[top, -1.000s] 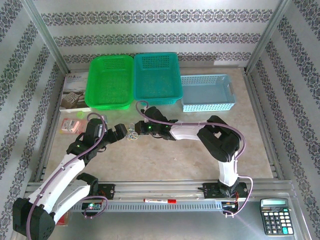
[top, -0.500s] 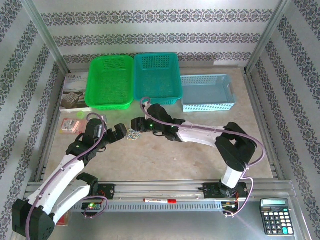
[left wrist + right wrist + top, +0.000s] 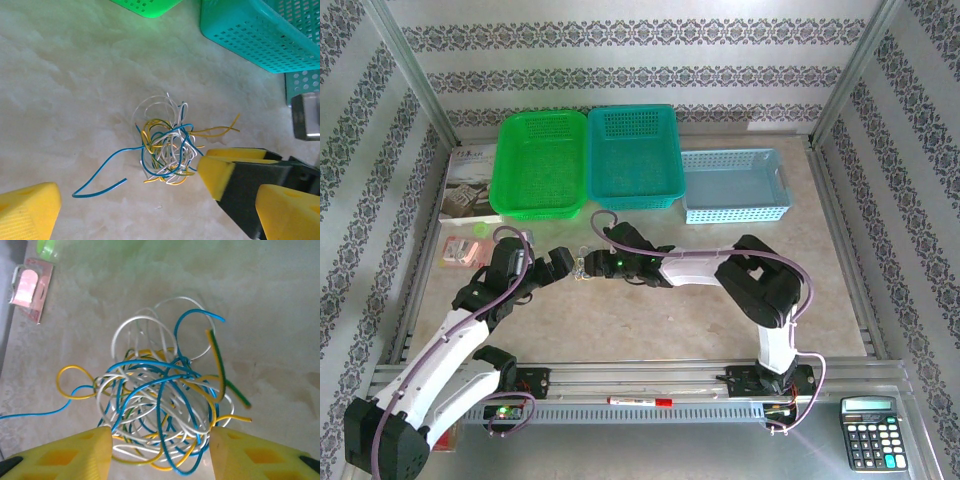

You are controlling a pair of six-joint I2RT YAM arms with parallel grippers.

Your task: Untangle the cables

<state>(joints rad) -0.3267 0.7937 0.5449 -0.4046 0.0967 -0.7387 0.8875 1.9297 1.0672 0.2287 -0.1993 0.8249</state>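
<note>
Since half a second ago the right arm has folded its elbow back toward its base. The right gripper (image 3: 592, 263) has opened its jaws at the small tangle of thin blue, yellow-green and white cables (image 3: 581, 268). The left arm has held its pose.

The cables lie on the pale mottled table (image 3: 720, 310), in front of the gap between the bright green plastic basket (image 3: 538, 165) and the teal one. They sit between the 2 grippers.

In the right wrist view the right gripper (image 3: 160, 440) has its jaws parted, clamping nothing. The near part of the cables (image 3: 160, 400) sits in the gap between the 2 yellow fingertips (image 3: 80, 455). White and blue loops spill away beyond the tips, and 1 blue strand trails off to the left. A pink flat packet (image 3: 32, 287) lies farther off on the table.

In the left wrist view the left gripper (image 3: 157, 200) has its jaws spread wide and empty. The cables (image 3: 165, 145) lie just ahead of the gap, touching neither of its own pads. 1 loose blue end curls toward the left pad (image 3: 27, 212). The right gripper (image 3: 215, 162) comes in from the right, its yellow tips against the edge of the tangle.

A pale blue perforated plastic basket (image 3: 735, 186) stands to the right of the teal one, well apart from the cables.
</note>
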